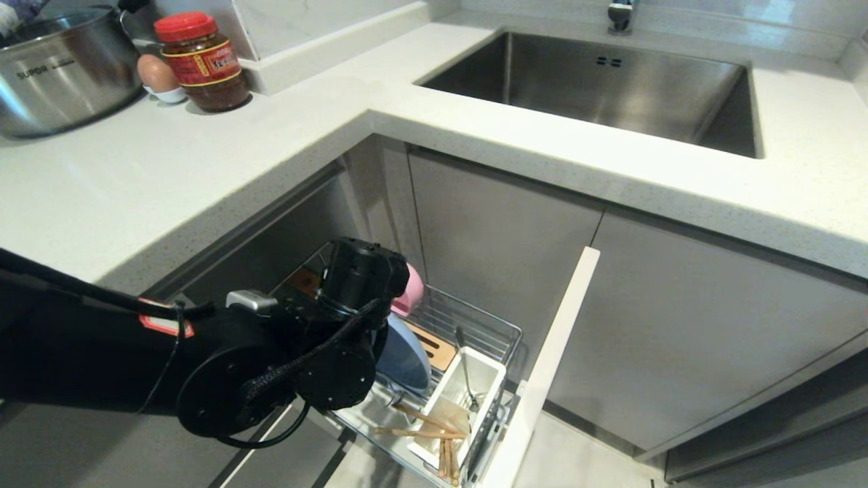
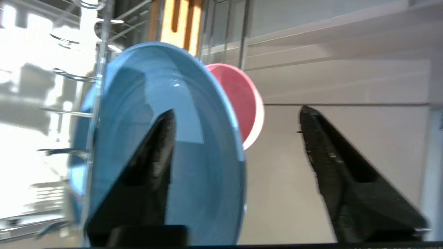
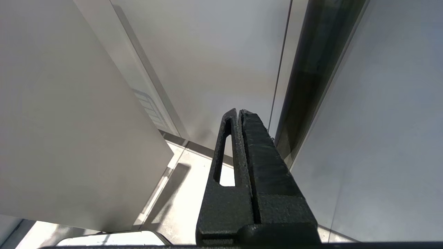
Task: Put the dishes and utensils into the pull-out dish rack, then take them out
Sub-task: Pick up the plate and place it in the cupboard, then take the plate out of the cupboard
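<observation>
I see the blue plate (image 2: pixel 138 103) standing on edge among the rack's (image 1: pixel 488 325) upright prongs, its face across the rack; one of my left fingers (image 2: pixel 145 173) lies before that face, the other well clear of its rim, released and spread wide, gripping nothing. The pink bowl (image 2: pixel 242 100) stands on edge just beyond the plate. Past the fingertips, the chopsticks (image 1: pixel 427 423) lie slanted over the white cup (image 1: pixel 488 379), and the metal utensil (image 1: pixel 464 366) leans upright inside it. My left arm reaches down below the bench (image 1: pixel 135 183). The pot (image 1: pixel 61 74) reads "SUPOR". My right fingers (image 3: pixel 238 145) are clenched, empty, beside cabinet panels.
</observation>
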Available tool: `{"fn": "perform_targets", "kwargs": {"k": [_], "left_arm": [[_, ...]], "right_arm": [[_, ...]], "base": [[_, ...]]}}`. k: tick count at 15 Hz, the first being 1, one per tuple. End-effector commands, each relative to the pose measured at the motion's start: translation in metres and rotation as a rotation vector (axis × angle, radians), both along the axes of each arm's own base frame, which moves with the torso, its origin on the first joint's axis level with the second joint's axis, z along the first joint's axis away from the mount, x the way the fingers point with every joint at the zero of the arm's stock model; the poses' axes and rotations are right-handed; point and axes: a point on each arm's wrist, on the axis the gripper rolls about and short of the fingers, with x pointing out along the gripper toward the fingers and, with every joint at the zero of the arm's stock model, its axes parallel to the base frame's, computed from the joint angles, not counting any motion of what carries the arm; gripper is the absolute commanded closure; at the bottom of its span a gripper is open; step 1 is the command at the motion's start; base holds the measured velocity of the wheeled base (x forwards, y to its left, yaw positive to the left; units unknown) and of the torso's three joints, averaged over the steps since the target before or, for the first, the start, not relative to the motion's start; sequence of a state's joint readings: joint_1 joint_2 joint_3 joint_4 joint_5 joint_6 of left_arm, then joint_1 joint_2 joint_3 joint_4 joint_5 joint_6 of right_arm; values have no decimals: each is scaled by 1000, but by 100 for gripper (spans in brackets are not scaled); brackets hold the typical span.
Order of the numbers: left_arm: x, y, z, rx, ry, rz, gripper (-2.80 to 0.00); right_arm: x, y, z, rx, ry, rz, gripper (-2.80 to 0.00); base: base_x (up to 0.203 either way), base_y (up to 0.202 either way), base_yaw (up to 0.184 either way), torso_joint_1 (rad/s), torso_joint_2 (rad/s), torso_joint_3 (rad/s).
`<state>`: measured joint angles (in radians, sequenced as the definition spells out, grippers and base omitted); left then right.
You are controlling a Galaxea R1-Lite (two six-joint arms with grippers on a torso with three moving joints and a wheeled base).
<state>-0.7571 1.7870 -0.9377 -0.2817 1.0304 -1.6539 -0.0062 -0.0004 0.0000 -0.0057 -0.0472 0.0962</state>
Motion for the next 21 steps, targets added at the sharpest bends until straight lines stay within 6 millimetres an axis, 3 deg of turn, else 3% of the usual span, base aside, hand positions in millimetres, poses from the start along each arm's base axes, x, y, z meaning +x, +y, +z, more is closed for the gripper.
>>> {"fn": "perform_targets", "kwargs": {"k": [1, 8, 9, 14, 18, 21], "left_arm": [[-7, -4, 5, 21, 23, -13, -280], [-26, 1, 36, -1, -53, -2, -280], [-28, 1, 40, 10, -60, -4, 0], [-43, 8, 66, -29, -124, -4, 0], [-64, 31, 102, -98, -208, 1, 0], [-80, 51, 140, -103, -281, -11, 0]], "right_arm": [[0, 0, 0, 0, -4, 0, 0], [0, 0, 0, 0, -4, 0, 0], [0, 0, 0, 0, -5, 0, 0], [0, 0, 0, 0, -5, 0, 0], [0, 0, 0, 0, -4, 0, 0], [0, 0, 0, 0, -5, 0, 0]], "base": [[0, 0, 0, 0, 0, 0], [0, 0, 0, 0, 0, 0], [0, 0, 0, 0, 0, 0], [0, 0, 0, 0, 0, 0], [0, 0, 0, 0, 0, 0], [0, 0, 0, 0, 0, 0]]}}
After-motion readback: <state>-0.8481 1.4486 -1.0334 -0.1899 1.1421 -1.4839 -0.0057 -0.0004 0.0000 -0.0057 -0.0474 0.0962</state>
